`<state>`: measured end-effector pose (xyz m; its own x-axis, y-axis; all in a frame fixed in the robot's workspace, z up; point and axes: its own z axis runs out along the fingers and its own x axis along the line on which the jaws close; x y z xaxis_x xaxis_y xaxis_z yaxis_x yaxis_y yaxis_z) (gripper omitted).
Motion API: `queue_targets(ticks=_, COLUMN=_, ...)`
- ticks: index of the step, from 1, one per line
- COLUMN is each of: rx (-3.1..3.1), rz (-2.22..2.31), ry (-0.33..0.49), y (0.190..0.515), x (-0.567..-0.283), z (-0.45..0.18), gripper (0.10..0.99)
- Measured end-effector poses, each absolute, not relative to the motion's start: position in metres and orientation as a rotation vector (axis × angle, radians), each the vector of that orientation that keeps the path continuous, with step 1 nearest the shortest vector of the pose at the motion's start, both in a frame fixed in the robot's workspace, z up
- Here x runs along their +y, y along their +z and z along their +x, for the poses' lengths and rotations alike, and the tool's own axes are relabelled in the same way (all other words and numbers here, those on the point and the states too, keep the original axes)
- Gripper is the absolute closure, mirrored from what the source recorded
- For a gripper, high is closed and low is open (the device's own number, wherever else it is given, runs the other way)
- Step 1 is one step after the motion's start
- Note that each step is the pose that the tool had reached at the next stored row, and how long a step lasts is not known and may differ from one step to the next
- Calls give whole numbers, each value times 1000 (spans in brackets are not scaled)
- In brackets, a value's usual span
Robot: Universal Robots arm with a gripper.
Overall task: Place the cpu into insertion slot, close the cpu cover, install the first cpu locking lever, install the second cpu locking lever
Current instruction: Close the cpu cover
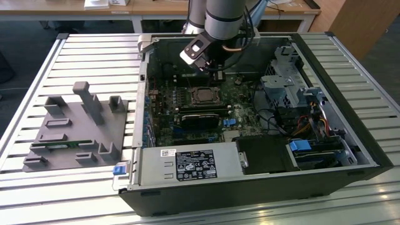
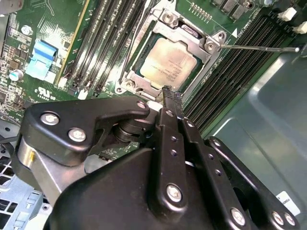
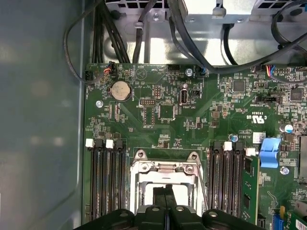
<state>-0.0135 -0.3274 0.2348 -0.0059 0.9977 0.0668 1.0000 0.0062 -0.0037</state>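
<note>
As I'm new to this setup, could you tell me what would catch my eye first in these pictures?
The arm reaches down into the open case in the middle of the exterior view. In the second wrist view, the silver cpu lies framed by the cover, with the shut gripper close beside it. A grey fixture sits at the exterior view's left.

A lab workshop: open computer case (image 1: pixel 250 192) on slatted aluminium bench (image 1: pixel 93 51), grey fixture (image 1: pixel 62 140), desks (image 1: pixel 162 8) behind
</note>
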Motion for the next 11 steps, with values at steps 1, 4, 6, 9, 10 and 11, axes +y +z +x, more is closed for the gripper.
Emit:
queue_targets(ticks=1, rx=-2192, rz=-2179, ry=-69, y=235, x=-327, z=-14, gripper=980)
queue_targets(ticks=4, rx=-2192, rz=-2179, ry=-69, y=235, x=-327, z=-16, gripper=980)
queue_targets(ticks=6, rx=-2192, rz=-2179, ry=-69, y=235, x=-327, z=-17, gripper=980)
queue_targets(ticks=9, rx=-2192, rz=-2179, ry=-69, y=235, x=-327, z=-17, gripper=980)
queue_targets(ticks=10, rx=-2192, rz=-2179, ry=-69, y=235, x=-327, z=-18, gripper=980)
queue_targets(ticks=11, rx=-2192, rz=-2179, ry=-69, y=235, x=-327, z=-18, gripper=980)
